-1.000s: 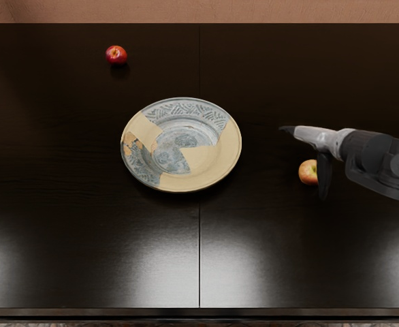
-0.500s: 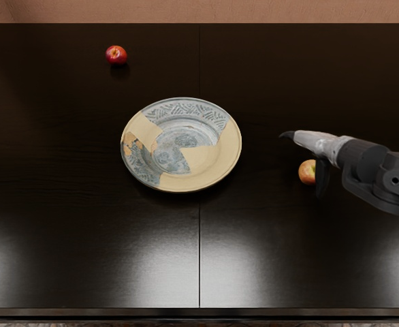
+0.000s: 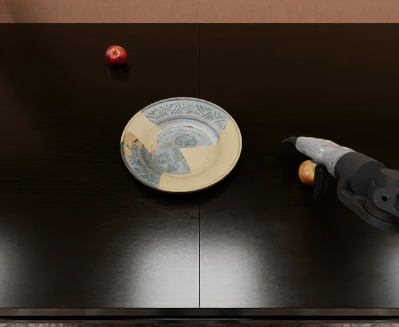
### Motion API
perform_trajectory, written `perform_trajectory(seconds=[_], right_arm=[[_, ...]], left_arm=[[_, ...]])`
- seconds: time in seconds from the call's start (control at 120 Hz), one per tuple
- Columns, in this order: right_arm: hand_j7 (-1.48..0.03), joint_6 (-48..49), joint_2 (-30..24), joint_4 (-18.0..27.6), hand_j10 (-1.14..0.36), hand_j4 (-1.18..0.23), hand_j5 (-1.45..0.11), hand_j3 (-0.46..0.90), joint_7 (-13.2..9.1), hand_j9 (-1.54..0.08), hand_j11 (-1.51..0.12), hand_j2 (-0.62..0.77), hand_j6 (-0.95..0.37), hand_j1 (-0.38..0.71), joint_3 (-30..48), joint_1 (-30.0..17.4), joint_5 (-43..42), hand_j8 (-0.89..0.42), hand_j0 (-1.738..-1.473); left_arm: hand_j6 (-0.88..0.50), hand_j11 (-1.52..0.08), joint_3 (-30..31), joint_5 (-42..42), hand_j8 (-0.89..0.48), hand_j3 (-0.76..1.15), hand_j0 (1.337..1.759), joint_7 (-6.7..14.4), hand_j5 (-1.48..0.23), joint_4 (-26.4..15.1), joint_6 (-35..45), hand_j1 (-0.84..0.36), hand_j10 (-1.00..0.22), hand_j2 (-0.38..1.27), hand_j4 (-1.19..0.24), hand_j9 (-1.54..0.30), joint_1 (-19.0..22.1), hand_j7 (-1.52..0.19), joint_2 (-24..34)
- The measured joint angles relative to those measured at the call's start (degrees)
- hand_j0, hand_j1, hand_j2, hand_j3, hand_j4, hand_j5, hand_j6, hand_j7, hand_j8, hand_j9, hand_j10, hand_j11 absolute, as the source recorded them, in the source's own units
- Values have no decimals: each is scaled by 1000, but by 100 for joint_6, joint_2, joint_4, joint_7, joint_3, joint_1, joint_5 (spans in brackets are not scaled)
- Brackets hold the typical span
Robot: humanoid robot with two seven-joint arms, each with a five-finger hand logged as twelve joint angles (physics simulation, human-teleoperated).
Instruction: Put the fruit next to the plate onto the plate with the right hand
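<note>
Looking down on a dark, glossy wooden bench (image 3: 90,238) with a thin seam running front to back through its middle. Count: one plate, two fruits, one hand in view.

Container: a round ceramic plate (image 3: 232,146) with a cream-yellow rim and grey-blue patterned patches. It sits flat near the bench's centre, across the seam. Its shallow well shows grey-blue ornament. Both fruits lie off it, on the bench.

Fruit one: a small yellow-and-red apple (image 3: 306,172). It lies to the right of the plate, near it but clearly apart from the rim, and is the closer of the two fruits. Its right side is hidden behind the hand.

Fruit two: a small round red apple (image 3: 116,54). It lies far back on the left side of the bench, well apart from the plate and from the other fruit.

Right hand (image 3: 320,151): the arm comes in from the right edge, with a bulky dark wrist and a pale grey hand.
- The hand is held loosely wide and is not closed around anything.
- One pale finger (image 3: 301,143) with a dark tip stretches leftward just above the yellow-and-red apple.
- A dark digit hangs down just right of that same apple.
- The apple shows in the gap beneath the hand.
- Cannot tell whether any finger touches the apple.
</note>
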Motion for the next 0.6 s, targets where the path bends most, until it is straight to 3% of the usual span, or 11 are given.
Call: perform_trajectory(seconds=[0.6], right_arm=[[-337,-51,-37,-4,-263,-264,-338,0,0,-337,-337,-48,-266,-41,25,-144,-19,-265,-1658]], left_arm=[[-9,-11,0,-2,-9,0,1658,0,-11,0,0,339,-9,2,-9,-11,0,-11,0]])
